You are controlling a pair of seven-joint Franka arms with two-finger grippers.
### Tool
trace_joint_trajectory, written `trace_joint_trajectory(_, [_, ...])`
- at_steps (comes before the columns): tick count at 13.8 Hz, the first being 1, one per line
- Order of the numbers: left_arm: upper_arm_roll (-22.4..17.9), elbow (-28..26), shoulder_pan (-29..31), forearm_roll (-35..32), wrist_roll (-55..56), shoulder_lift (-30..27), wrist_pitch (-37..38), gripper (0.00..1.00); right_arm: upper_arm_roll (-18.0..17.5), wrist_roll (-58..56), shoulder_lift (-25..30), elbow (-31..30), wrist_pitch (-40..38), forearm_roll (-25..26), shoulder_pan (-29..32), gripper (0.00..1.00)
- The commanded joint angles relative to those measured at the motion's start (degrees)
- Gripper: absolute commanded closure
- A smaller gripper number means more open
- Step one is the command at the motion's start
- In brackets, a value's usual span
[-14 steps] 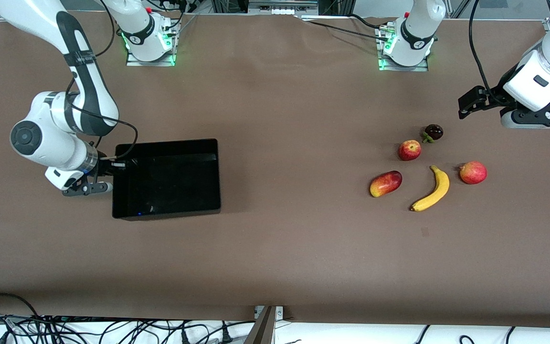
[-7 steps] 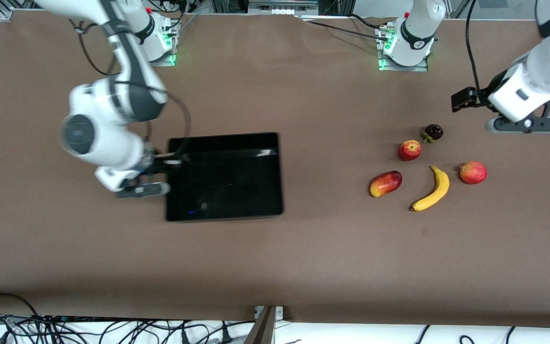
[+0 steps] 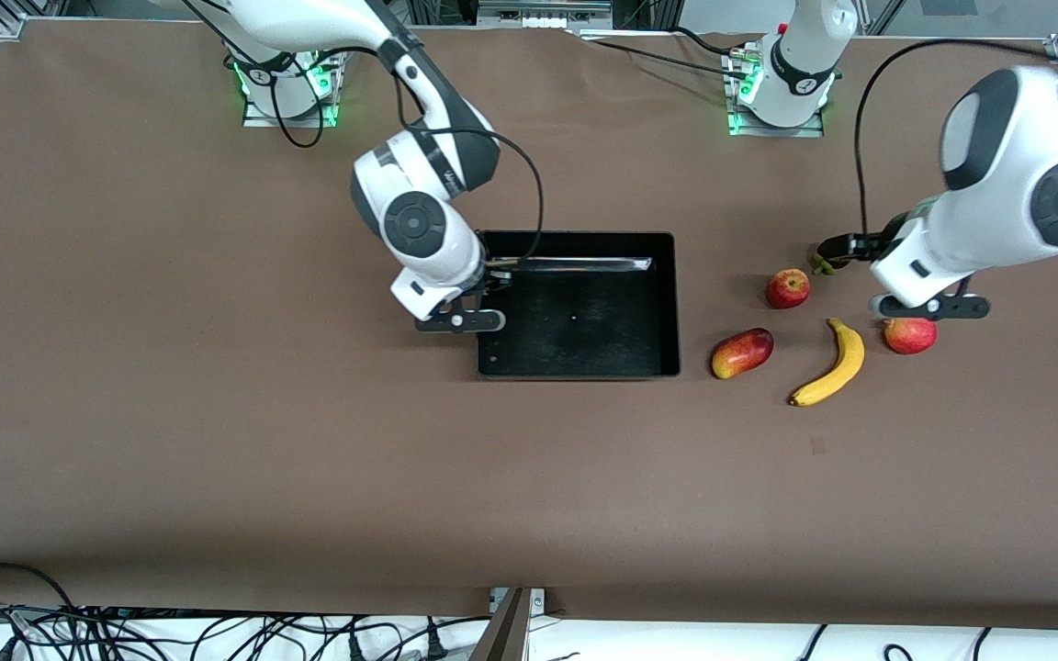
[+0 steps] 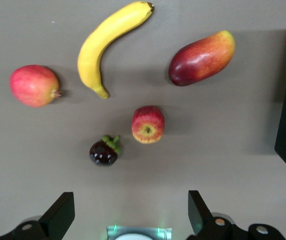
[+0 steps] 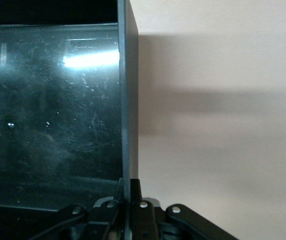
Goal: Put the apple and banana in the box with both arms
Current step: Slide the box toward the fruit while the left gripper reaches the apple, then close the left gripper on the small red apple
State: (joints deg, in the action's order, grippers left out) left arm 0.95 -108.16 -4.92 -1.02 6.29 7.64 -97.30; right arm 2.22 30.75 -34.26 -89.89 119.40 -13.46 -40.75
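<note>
So we're at the setup stage: the right gripper (image 3: 483, 292) is clamped shut on the wall of the box (image 3: 667, 303) at the end toward the right arm's side of the table (you can see the thin black wall pinched between its fingers (image 5: 128, 197) in the right wrist view), and the box sits right next to the fruit pile, nothing in it yet. The left gripper (image 3: 837, 248) hangs over the fruit with its fingers (image 4: 58, 215) spread wide and holding nothing. Just under and ahead of it are the apple (image 4: 148, 124) and a dark mangosteen (image 4: 103, 151); a bit farther out lies the banana (image 4: 108, 42), with a mango (image 4: 202, 57) and a pink-red round fruit (image 4: 33, 86) off to either side of it. My guess is the next move is dropping the left gripper down around the apple, and it'll need to line up carefully since the mangosteen sits close beside it. Hard-to-see bits: in the front view the left arm's wrist covers the mangosteen almost completely and clips the top of the pink-red fruit, and the right gripper's fingertips are mostly tucked under its wrist there.
</note>
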Motion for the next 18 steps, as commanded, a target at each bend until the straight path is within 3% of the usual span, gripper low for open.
trace_joint_trajectory(1, [0.19,-10.81,-0.62,-1.61,-1.46,-2.63,-10.85,0.0,0.59,0.54,-2.21,2.18,1.79,-0.95,-1.87,1.0])
trace_joint_trajectory(5, [2.3,-21.29,-0.71,-7.05,-1.37,-0.44,-26.94,0.0,0.59,0.71,-3.62,2.18,4.0,0.97,-4.16,1.0])
trace_joint_trajectory(11, [2.39,-25.96,-0.27,-10.32,-1.37,7.03,-40.66,0.0,0.68,2.65,-4.15,1.91,4.7,2.04,-5.04,1.0])
trace_joint_trajectory(13, [2.39,-25.96,-0.18,-10.32,-1.46,8.26,-41.3,0.0,0.68,4.22,-4.15,2.0,4.7,1.86,-4.95,1.0])
trace_joint_trajectory(14, [2.39,-25.96,-0.18,-10.32,-1.29,8.53,-41.13,0.36,0.68,5.36,-4.24,2.0,4.7,1.77,-4.78,1.0])
trace_joint_trajectory(15, [2.39,-25.96,-0.18,-10.32,-1.11,9.31,-40.95,0.52,0.68,5.55,-4.33,2.0,4.7,1.51,-4.78,1.0])
trace_joint_trajectory(16, [2.39,-25.88,-0.18,-10.32,-1.19,9.32,-40.77,0.67,0.68,6.07,-4.33,2.0,4.7,1.42,-4.78,1.0])
trace_joint_trajectory(18, [2.39,-24.92,-0.18,-10.32,-1.37,8.36,-37.81,0.74,0.68,6.43,-4.33,2.0,4.79,1.42,-4.78,1.0])
